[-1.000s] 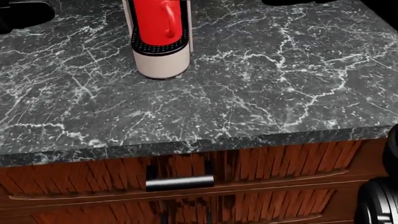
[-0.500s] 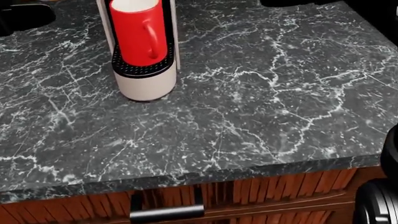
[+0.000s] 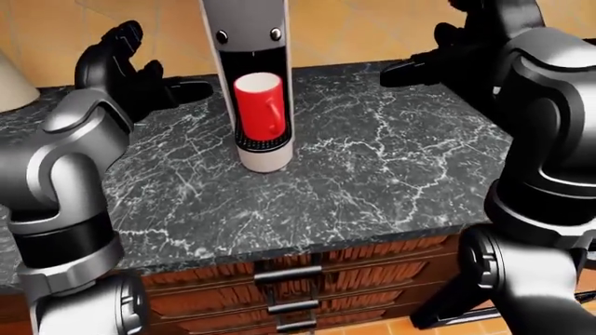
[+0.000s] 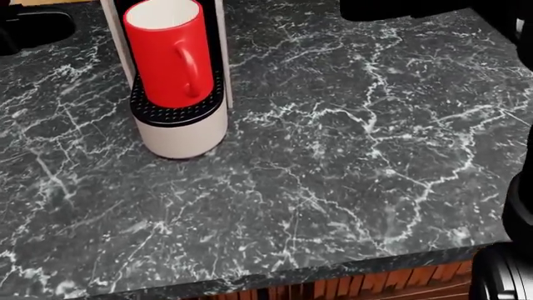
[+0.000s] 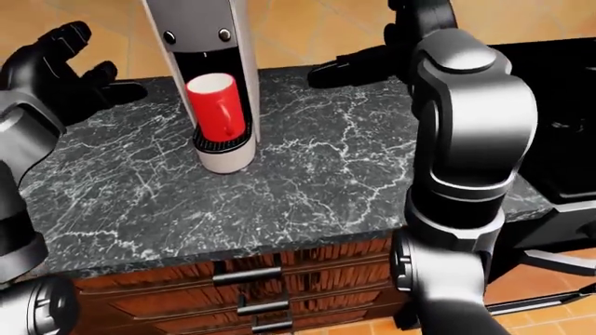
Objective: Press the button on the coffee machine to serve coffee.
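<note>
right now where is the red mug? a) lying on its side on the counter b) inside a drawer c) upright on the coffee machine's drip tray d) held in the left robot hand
c: the red mug stands upright on the drip tray of the coffee machine, with neither robot hand touching it.

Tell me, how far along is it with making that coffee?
Done: the red mug already sits on the coffee machine tray, under the spout. In hand: the left hand and right hand hover open on either side, touching nothing. Left: pressing one of the small round buttons on the machine's face.

Grey coffee machine (image 3: 249, 42) upright on counter, red mug (image 3: 259, 105) docked
</note>
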Robot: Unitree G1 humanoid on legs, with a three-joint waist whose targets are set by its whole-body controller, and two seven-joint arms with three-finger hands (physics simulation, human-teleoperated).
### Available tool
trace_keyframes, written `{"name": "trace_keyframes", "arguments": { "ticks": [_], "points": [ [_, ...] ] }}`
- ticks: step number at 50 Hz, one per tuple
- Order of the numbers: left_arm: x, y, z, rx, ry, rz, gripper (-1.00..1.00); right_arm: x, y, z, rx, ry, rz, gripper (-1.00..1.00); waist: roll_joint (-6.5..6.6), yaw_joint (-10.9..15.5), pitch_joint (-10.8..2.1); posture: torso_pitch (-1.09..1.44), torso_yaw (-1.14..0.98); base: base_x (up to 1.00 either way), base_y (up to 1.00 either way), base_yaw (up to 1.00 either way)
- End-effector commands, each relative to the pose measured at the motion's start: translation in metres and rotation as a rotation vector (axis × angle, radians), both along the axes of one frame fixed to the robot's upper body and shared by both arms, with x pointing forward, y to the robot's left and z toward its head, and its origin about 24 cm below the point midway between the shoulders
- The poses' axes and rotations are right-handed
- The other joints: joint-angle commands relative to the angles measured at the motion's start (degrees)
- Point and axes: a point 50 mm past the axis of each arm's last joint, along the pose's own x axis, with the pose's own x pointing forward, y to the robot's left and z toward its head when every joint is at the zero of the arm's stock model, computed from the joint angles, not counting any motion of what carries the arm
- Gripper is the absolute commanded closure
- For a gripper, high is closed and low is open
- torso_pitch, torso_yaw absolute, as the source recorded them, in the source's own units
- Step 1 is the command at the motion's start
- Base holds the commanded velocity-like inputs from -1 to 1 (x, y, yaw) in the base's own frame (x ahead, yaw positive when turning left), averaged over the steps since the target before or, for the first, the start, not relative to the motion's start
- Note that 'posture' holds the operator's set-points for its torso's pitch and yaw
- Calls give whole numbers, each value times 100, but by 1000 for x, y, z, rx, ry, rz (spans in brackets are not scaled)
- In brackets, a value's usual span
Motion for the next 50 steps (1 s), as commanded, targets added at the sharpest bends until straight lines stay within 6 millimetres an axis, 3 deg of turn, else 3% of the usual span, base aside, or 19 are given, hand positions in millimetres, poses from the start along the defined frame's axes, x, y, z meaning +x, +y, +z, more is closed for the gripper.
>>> {"name": "trace_keyframes", "arguments": {
  "ticks": [1, 5, 12, 13, 15, 16, 17, 18, 40, 50],
  "points": [
    [-9, 2, 25, 8, -117, 13, -100, -9, 2, 22, -14, -116, 8, -100, -11, 4, -99, 0, 0, 17, 0, 0],
    [-9, 3, 24, 8, -116, 14, -100, -9, 3, 21, -11, -117, 8, -100, -9, -11, -240, 0, 0, 2, 0, 0],
    [-9, 4, 22, 7, -116, 15, -100, -11, 2, 22, -10, -122, 8, -100, -6, -29, -217, 0, 0, 1, 0, 0],
    [-8, 3, 22, 7, -116, 15, -100, -11, 3, 21, -14, -121, 10, -100, 20, -16, -327, 0, 0, 17, 0, 0],
    [-8, 3, 21, 7, -114, 14, -100, -10, 3, 21, -10, -120, 11, -100, 4, -3, -143, 0, 0, 24, 0, 0],
    [-8, 3, 21, 6, -114, 15, -100, -10, 2, 20, -9, -115, 6, -100, -50, 6, 27, 0, 0, 0, 0, 0],
    [-8, 4, 21, 6, -114, 16, -100, -10, 2, 20, -7, -119, 7, -100, -41, -1, -128, 0, 0, 0, 0, 0],
    [-8, 4, 21, 6, -113, 18, -100, -10, 2, 21, -7, -121, 7, -100, -43, -2, -174, 0, 0, 0, 0, 0],
    [-5, 0, 24, 6, -106, 12, -100, -11, 0, 20, -3, -120, 9, -100, -37, -7, -148, 0, 0, 0, 0, 0],
    [-6, -1, 23, 0, -106, 4, -100, -11, 0, 15, 4, -117, 7, -100, -41, 16, -284, -5, 0, 0, 0, 0]
  ]
}}
